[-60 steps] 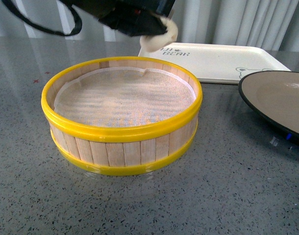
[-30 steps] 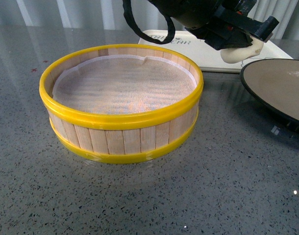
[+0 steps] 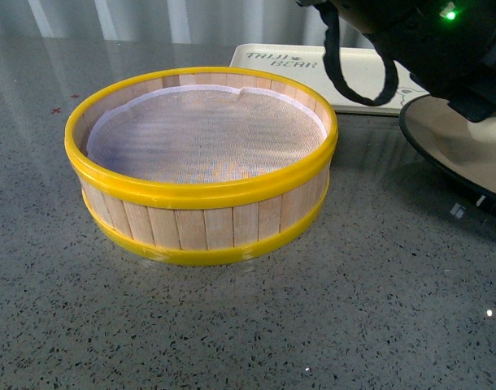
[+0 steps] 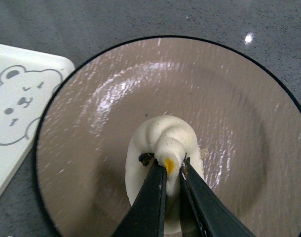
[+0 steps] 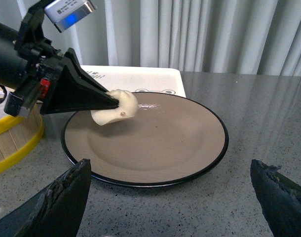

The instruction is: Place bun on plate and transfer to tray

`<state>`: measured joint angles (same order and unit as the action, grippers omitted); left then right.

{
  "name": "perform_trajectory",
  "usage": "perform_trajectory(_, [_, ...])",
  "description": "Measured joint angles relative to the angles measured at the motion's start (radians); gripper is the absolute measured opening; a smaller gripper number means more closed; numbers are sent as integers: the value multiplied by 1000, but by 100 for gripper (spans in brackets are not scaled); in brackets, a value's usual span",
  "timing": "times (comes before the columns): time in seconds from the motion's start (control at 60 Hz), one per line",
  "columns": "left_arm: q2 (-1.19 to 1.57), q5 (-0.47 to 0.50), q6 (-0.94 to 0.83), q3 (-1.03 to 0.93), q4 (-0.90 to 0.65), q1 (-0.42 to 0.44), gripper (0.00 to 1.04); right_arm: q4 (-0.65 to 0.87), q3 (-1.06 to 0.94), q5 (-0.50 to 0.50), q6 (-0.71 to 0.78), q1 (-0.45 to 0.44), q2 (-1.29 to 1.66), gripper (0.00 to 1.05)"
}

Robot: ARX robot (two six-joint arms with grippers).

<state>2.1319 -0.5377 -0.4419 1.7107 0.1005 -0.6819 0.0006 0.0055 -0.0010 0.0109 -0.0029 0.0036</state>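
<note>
Left tool (image 4: 172, 170) clenched on bun (image 4: 160, 140) pleats; bun hangs over plate (image 4: 229, 113), at 3 o'clock of steamer basket (image 3: 203, 231). Right tool (image 5: 172, 195) spread, empty. Judgement: lower straight until base seats mid-plate, then release slowly; soft dough may stick.

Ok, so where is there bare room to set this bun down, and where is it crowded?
The plate is bare all over inside its black rim, under the bun held in the left gripper's jaws. The grey table in front of the steamer basket is also free. It's tight where basket, plate and tray meet.
</note>
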Motion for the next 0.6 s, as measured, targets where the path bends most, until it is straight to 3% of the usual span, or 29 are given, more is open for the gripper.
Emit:
perform_trajectory(0.45, [84, 103, 13, 86, 4, -45, 5, 0, 0, 0, 0, 0, 0, 96])
perform_trajectory(0.6, [112, 203, 34, 122, 24, -50, 5, 0, 0, 0, 0, 0, 0, 96])
